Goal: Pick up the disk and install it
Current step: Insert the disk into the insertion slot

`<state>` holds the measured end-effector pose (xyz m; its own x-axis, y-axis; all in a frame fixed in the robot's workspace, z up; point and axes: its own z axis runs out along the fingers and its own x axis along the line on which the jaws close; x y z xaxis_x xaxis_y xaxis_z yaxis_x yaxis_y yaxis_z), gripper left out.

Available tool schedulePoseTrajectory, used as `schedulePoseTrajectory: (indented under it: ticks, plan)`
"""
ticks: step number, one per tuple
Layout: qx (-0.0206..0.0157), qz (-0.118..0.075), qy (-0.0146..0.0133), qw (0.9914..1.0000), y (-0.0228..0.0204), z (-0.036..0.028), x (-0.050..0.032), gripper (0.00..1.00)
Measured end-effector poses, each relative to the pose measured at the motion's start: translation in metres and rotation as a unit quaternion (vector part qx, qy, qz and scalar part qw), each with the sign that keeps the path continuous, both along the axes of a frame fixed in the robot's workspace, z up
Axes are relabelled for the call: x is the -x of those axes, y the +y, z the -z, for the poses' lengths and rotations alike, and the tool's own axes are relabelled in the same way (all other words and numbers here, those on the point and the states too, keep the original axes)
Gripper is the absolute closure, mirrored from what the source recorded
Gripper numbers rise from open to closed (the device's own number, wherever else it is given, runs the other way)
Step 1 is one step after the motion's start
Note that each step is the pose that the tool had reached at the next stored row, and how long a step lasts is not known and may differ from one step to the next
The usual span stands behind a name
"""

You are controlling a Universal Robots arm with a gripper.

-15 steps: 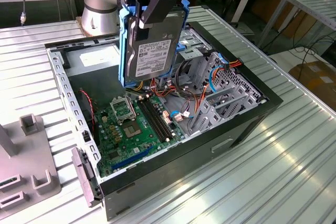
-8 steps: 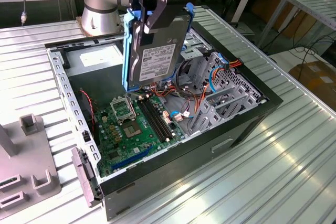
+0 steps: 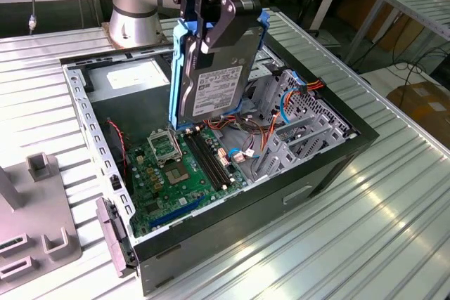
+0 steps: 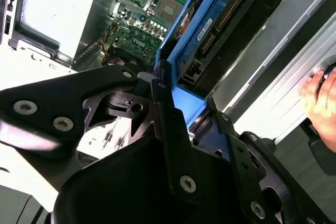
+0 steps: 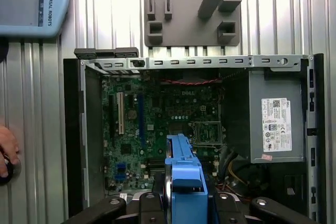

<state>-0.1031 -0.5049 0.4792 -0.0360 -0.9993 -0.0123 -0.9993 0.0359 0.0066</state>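
The disk [image 3: 214, 82], a grey metal drive with a white label in a blue plastic frame, hangs upright above the open computer case [image 3: 330, 166]. My black gripper [image 3: 211, 12] is shut on its upper edge. The disk's lower end hovers over the green motherboard [image 3: 176, 170], beside the metal drive cage [image 3: 302, 114]. In the second wrist view the fingers [image 4: 173, 129] clamp the blue frame of the disk [image 4: 220, 19]. In the first wrist view the blue frame [image 5: 181, 182] sits between the fingers, above the motherboard [image 5: 163, 124].
A grey power-supply box [image 3: 130, 79] fills the case's back corner. A grey fixture block [image 3: 35, 223] stands on the slatted table at the exterior view's left. Orange and blue cables [image 3: 292, 100] run by the cage. A person's hand [image 4: 320, 95] rests near the case.
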Motion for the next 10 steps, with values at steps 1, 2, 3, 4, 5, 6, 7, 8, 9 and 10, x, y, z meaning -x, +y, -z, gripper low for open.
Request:
schedulePoseTrajectory:
  ticks: [1, 2, 3, 4, 5, 6, 7, 8, 9, 10]
  plan:
    - [0.0, 0.0, 0.0, 1.0, -0.0019, 0.0, -0.0001, 0.63]
    - [0.0, 0.0, 0.0, 1.0, -0.0048, 0.0001, -0.0005, 0.63]
    - [0.0, 0.0, 0.0, 1.0, -0.0072, 0.0001, -0.0016, 0.63]
    - [0.0, 0.0, 0.0, 1.0, -0.0082, 0.0002, -0.0026, 0.63]
    - [-0.0001, 0.0, 0.0, 1.0, -0.0092, 0.0003, -0.004, 0.63]
    - [0.0, 0.0, 0.0, 1.0, -0.0104, 0.0004, -0.0067, 0.63]
    - [-0.0001, 0.0, 0.0, 1.0, -0.0109, 0.0005, -0.0086, 0.63]
    - [0.0, 0.0, 0.0, 1.0, -0.0115, 0.0005, -0.011, 0.63]
    - [0.0, 0.0, 0.0, 1.0, -0.012, 0.0006, -0.0131, 0.63]
    - [0.0, 0.0, 0.0, 1.0, -0.0129, 0.0007, -0.0163, 0.63]
